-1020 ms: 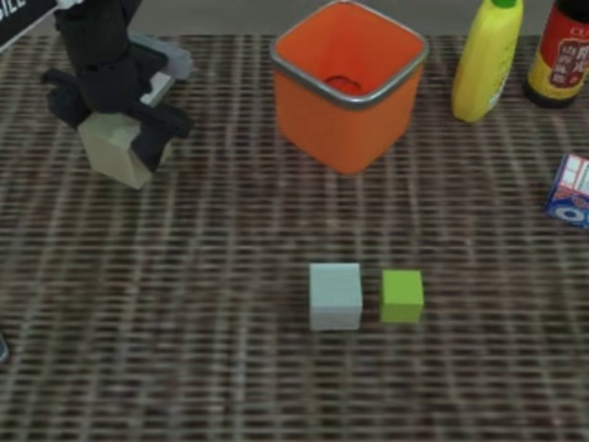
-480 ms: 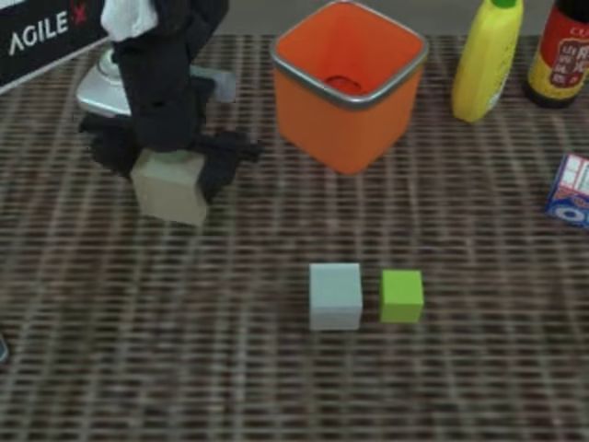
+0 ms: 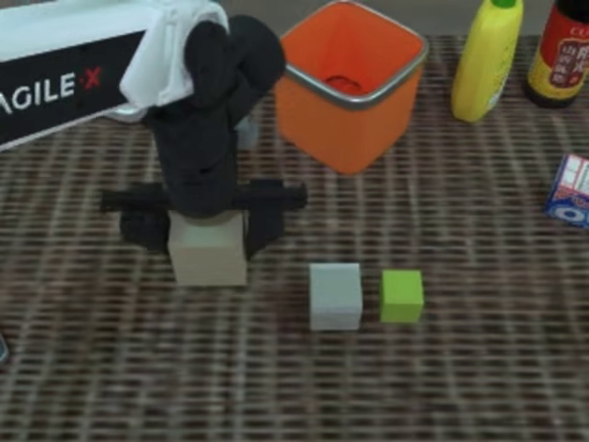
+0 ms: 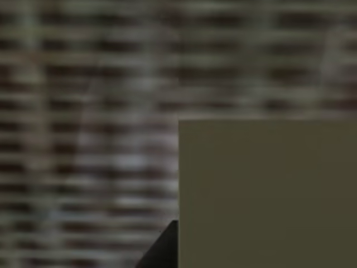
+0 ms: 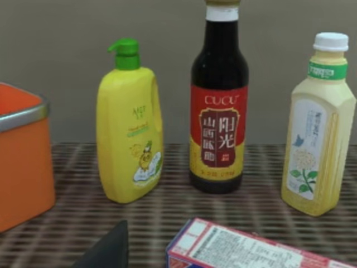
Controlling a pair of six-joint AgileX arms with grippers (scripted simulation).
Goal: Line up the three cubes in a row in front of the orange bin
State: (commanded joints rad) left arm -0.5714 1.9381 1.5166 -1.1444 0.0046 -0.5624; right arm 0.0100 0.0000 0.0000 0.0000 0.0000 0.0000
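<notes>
My left gripper [image 3: 207,235] is shut on the large beige-tan cube [image 3: 210,260], with one black finger on each side of it. The cube fills much of the left wrist view [image 4: 268,195]; I cannot tell whether it touches the table. It is left of the pale grey-blue cube [image 3: 335,296], a gap apart and slightly farther back. The small lime-green cube [image 3: 402,296] stands just right of the grey-blue one. The orange bin [image 3: 345,138] is behind them. My right gripper is out of the top view; one dark finger [image 5: 109,248] shows, nothing held.
A yellow bottle [image 3: 486,60] and a dark sauce bottle [image 3: 563,55] stand at the back right. A blue-and-white printed box [image 3: 571,189] lies at the right edge. The right wrist view also shows a pale yellow bottle [image 5: 318,128]. A woven mat covers the table.
My left arm has carried the beige cube from the back left toward the front and right, and it now sits close beside the grey-blue cube. The other cubes have not moved.
</notes>
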